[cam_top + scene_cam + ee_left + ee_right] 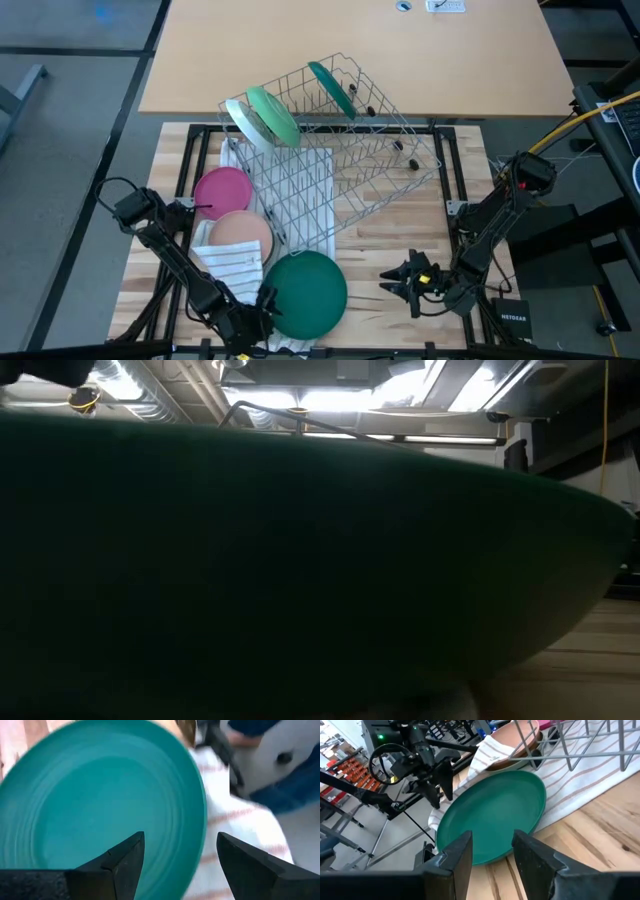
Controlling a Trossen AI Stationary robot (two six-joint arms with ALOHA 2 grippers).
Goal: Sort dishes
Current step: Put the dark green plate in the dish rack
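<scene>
A large dark green plate [305, 293] lies at the table's near edge, partly on a white striped cloth [232, 265]; it also shows in the left wrist view [100, 805] and the right wrist view [492, 815], and it fills the low view [300, 560]. My left gripper [262, 303] is open at the plate's left rim. In its wrist view [180, 837] one finger stands over the plate and the other over the cloth. My right gripper [388, 283] is open and empty, right of the plate and apart from it, pointing at it [492, 837].
A tilted wire rack [340, 140] at the table's far middle holds a light green dish [270, 115] and a dark green one [332, 88] on edge. A magenta plate [222, 190] and a peach-pink plate [240, 235] lie left of the rack. Bare wood shows at the right [400, 235].
</scene>
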